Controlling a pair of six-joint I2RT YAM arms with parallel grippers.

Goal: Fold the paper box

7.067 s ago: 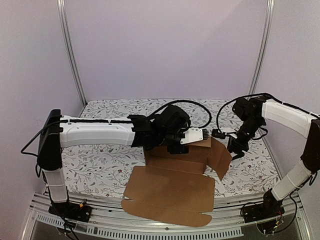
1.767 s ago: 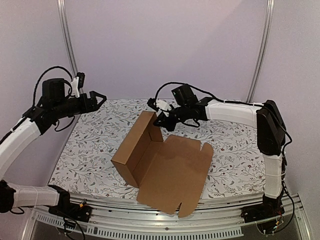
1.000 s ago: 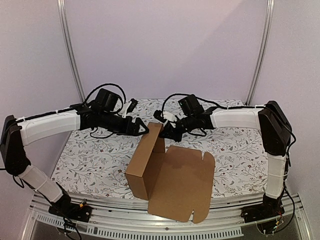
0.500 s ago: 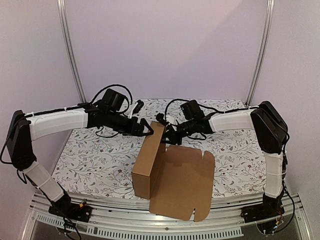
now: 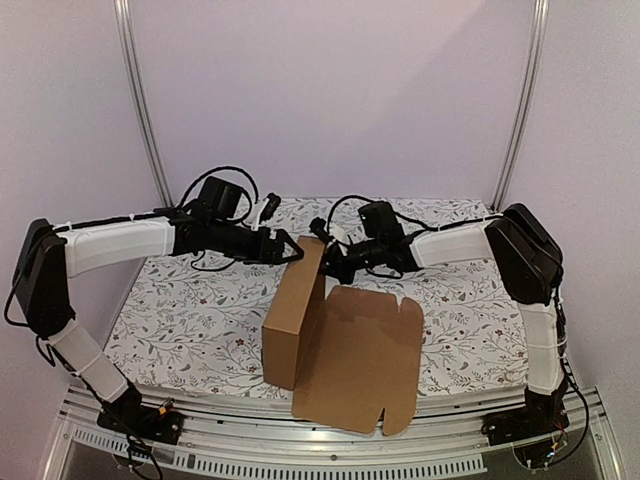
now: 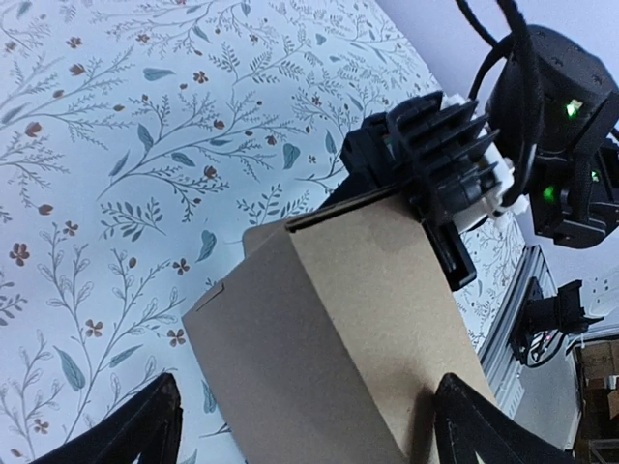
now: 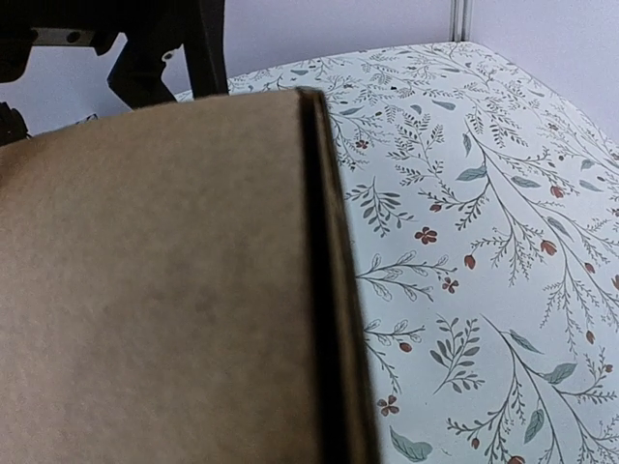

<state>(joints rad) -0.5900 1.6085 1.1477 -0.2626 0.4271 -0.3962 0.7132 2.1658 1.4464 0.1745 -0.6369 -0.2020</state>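
Filling most of the right wrist view, a blurred face of the paper box [image 5: 293, 318] hid that arm's own fingers entirely, and only one dark slit along a cardboard edge could be made out there. From overhead both sets of fingers were small and dark against the cables, so their tips were hard to separate. The left wrist view cut the box off at the bottom of the picture. The inside of the tray was turned away from the overhead camera. The left fingers [image 6: 145, 430] were spread wide, one on either side of the box's upper end, with a gap showing beside the left one, gripping nothing. The right fingers [image 6: 453, 253] were closed down on the box's far top edge, one black finger lying along the cardboard. The box sat in the middle of the floral counter [image 5: 190, 310], between the two arms. Its tray part stood up on edge, with its long axis running from near to far and the top leaning slightly right. Its brown outer face looked left, and its lid panel lay flat to the right, the near edge reaching over the counter's near rim.
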